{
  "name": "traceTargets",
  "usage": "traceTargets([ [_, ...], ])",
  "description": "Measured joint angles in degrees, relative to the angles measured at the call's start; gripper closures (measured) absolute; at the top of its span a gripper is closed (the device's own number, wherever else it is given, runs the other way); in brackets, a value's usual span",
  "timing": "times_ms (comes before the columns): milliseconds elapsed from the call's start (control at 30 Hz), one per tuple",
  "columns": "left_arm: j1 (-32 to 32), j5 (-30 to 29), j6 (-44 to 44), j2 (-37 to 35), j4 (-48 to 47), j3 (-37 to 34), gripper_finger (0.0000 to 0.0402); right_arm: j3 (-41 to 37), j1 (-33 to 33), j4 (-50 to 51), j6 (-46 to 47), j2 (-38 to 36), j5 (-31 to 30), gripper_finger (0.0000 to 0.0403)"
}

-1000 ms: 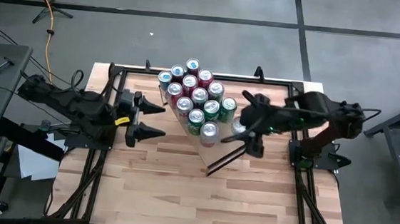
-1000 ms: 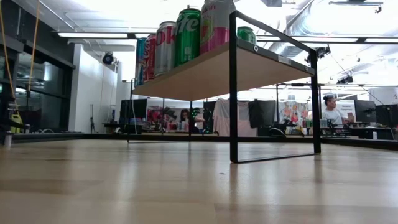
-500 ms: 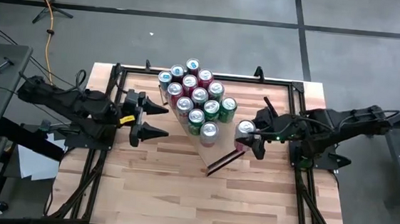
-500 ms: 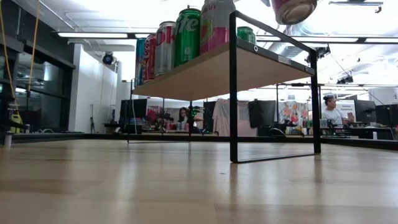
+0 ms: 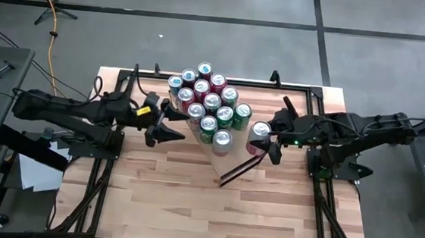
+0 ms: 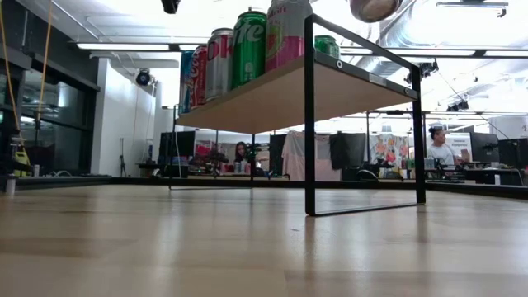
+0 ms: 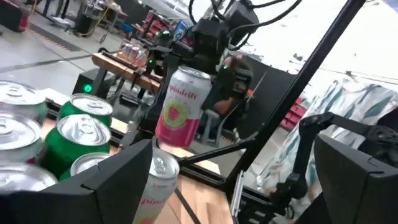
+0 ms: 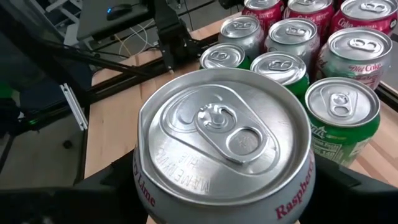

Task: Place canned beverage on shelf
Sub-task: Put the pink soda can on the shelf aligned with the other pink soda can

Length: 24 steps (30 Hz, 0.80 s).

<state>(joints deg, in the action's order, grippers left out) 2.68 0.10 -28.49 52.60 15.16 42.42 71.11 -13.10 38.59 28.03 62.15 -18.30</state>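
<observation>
One camera looks straight down; another sits level on the striped wooden counter (image 6: pixel 247 247); both share the pale-wood, black-framed shelf (image 6: pixel 280 95).

Robotics lab in an open-plan workshop: butcher-block table (image 5: pixel 191 193) on concrete floor (image 5: pixel 204 35), orange cable (image 5: pixel 52 15), ceiling strip lights (image 6: pixel 124 46), exposed ducts (image 6: pixel 429 29), desks with seated person (image 6: pixel 439 147) behind

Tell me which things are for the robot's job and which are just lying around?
For the job:
pink raspberry-lime drink can in the right gripper
pale-wood shelf on black metal frame

Just there:
orange cable on the grey floor
open left gripper
</observation>
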Motion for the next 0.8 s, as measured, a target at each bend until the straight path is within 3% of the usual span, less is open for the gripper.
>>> traceTargets([
  [333,-2.2,0.3,0.0,-7.2,-1.1,-3.4,0.0053,0.0,0.0,0.1,0.0,2.8,-1.0,0.0125],
  [800,-2.2,-3.4,2.7,-7.5,-4.9,-3.4,0.0053,0.0,0.0,0.0,-0.5,4.2,-2.4,0.0125],
])
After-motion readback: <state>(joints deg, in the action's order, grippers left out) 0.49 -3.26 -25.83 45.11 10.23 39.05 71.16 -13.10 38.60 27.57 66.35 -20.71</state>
